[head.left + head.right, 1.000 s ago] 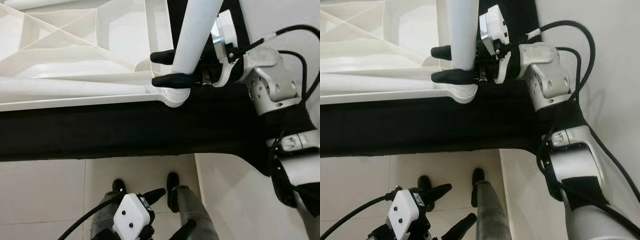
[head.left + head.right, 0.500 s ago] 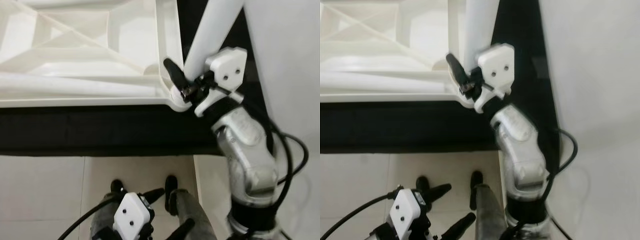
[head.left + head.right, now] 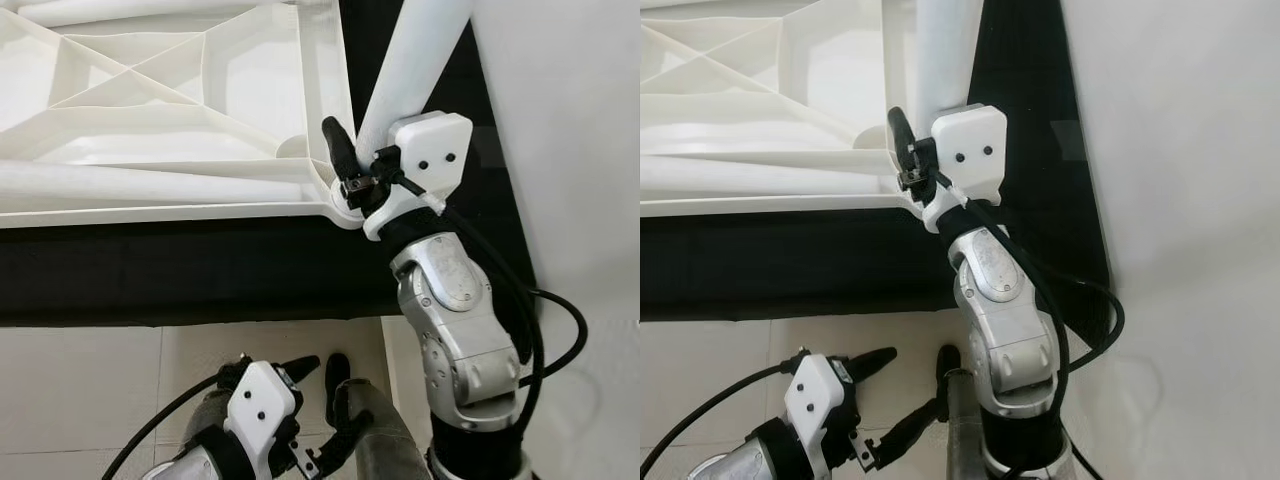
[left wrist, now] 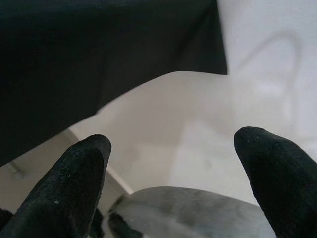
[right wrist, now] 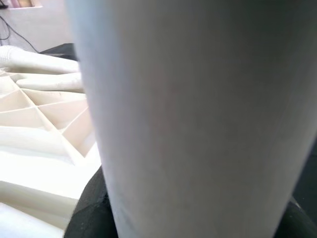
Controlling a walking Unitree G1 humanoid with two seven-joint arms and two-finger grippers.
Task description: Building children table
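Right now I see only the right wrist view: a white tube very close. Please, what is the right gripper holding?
Observer: The right gripper clamps the white table leg near its base, at the corner socket of the upturned tabletop.
Operator: Is the leg upright?
Observer: It leans a little away from the tabletop.
Operator: And the left arm?
Observer: The left gripper hangs low over the floor, open, holding nothing.

Silver right arm [image 3: 455, 320] — black cable looping at 4 o'clock; white two-screw camera blocks top both black-fingered grippers.
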